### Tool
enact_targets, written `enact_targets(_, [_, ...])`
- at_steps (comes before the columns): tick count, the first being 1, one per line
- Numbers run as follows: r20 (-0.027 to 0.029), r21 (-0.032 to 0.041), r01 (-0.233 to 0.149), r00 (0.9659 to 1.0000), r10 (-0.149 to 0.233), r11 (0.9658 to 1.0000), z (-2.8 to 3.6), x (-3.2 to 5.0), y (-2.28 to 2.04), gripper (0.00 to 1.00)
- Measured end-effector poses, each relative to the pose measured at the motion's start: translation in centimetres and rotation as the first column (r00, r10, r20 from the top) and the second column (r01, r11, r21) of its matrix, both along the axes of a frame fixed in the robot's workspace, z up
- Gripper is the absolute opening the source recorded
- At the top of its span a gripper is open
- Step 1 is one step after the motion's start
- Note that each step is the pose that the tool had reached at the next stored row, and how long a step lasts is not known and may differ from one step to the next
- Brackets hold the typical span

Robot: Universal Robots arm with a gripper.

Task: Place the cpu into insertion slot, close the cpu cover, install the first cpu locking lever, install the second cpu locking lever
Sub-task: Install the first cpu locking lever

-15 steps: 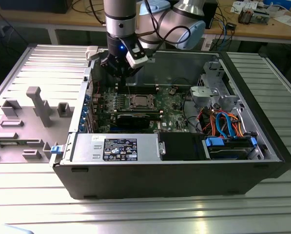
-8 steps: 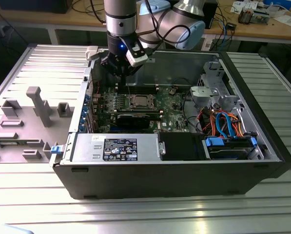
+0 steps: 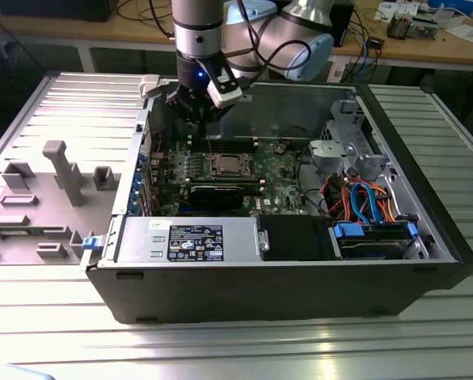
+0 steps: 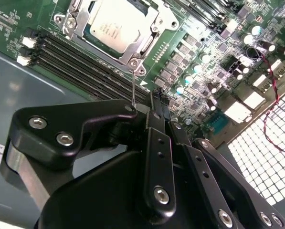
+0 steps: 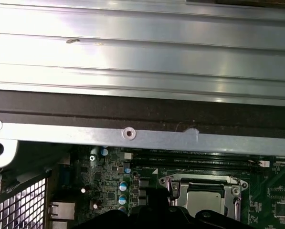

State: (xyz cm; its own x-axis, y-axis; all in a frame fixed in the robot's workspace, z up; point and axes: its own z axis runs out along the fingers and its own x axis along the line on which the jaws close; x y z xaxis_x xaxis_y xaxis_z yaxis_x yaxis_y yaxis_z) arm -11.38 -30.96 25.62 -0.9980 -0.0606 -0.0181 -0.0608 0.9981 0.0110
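Note:
The cpu (image 4: 116, 24) lies flat in the insertion slot (image 3: 224, 165) on the green board. The cpu cover (image 4: 147, 45) is down, framing the chip; the cover (image 5: 205, 182) and the cpu (image 5: 206, 199) also appear in the first wrist view. A thin wire locking lever (image 4: 133, 83) stands up from the socket's corner. My gripper (image 4: 156, 98) hovers just above the board beside the socket, its black fingers (image 4: 157, 143) pressed together, and the lever's upper end runs close beside them. In the exterior view the gripper (image 3: 196, 111) hangs over the socket's far side.
The open computer case (image 3: 244, 277) lies on a ribbed metal table. Long black memory slots (image 4: 80, 62) run beside the socket. A power supply box (image 3: 188, 240), drive bay and coloured cables (image 3: 367, 202) fill the near side. The case's metal wall (image 5: 132, 136) is close behind the gripper.

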Motion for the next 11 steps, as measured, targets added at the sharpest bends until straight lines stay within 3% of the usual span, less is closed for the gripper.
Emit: enact_targets(11, [0.0000, -0.0010, 0.000, 1.0000, 0.000, 1.0000, -0.04, 0.89, 0.02, 0.11])
